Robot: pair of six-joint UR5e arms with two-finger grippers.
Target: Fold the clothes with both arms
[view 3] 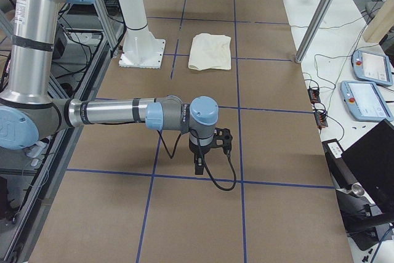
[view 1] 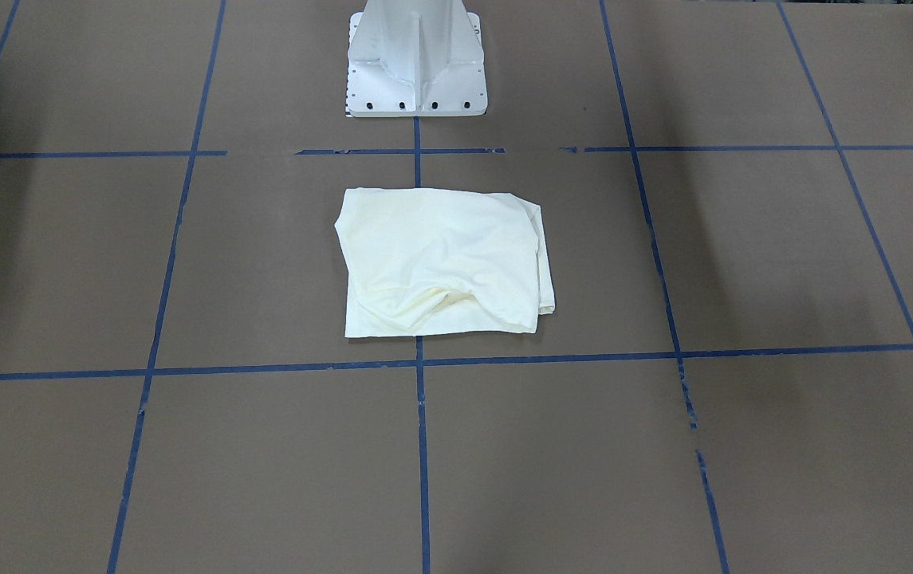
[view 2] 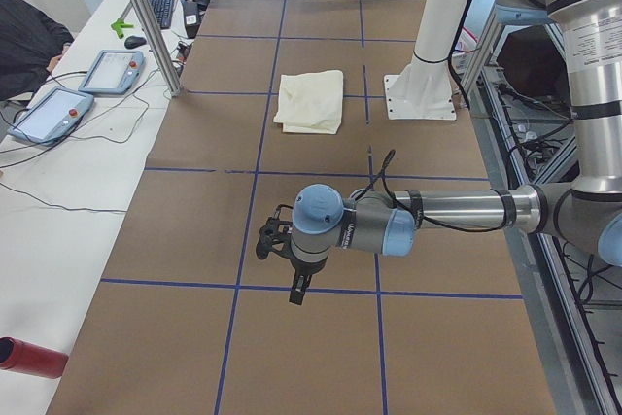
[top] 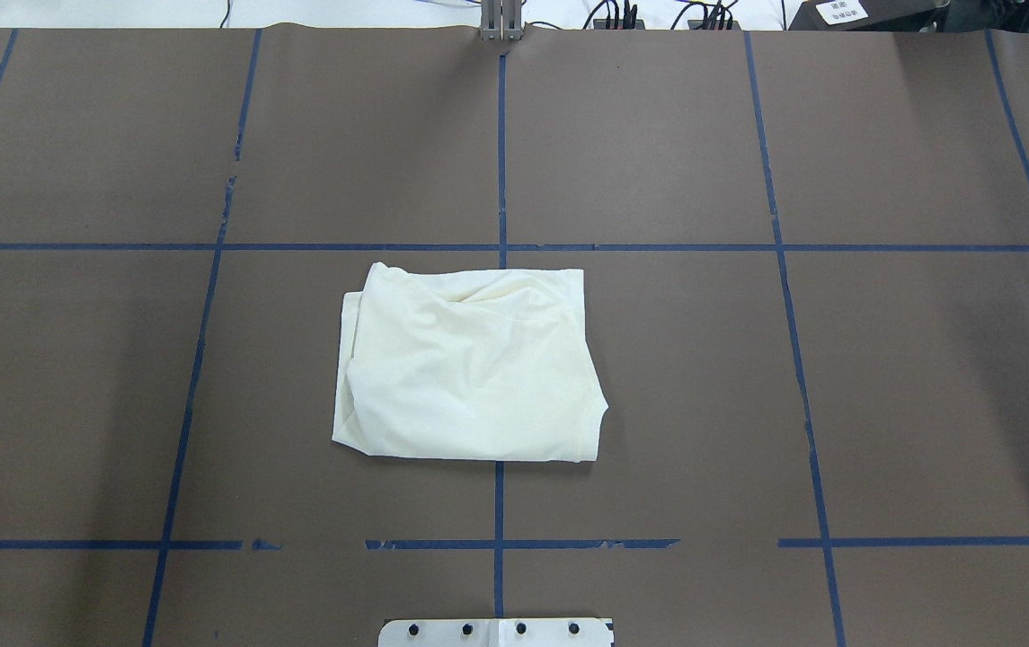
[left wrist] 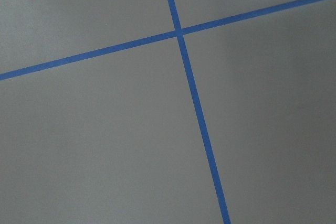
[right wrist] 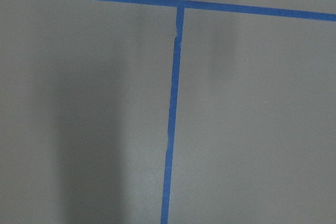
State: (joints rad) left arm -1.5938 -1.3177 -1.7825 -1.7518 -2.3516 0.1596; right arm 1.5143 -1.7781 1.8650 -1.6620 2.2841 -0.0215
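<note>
The clothes, a cream-white shirt point(view 1: 440, 259) point(top: 469, 364), lie folded into a rough rectangle at the table's middle, plain side up, no print showing. Nothing touches the clothes. The shirt is small and far in the exterior left view point(view 2: 311, 101) and the exterior right view point(view 3: 210, 52). My left gripper point(view 2: 296, 289) hangs over bare table toward the table's left end, well away from the shirt. At the opposite end my right gripper point(view 3: 198, 165) hovers the same way. I cannot tell whether either is open or shut. Both wrist views show only brown table and blue tape.
The white base block point(view 1: 416, 64) point(top: 496, 632) stands just behind the shirt. Blue tape lines point(top: 501, 247) grid the brown table. Teach pendants point(view 2: 112, 72) point(view 3: 369, 66), cables and a red bottle point(view 2: 29, 357) lie on the white side bench.
</note>
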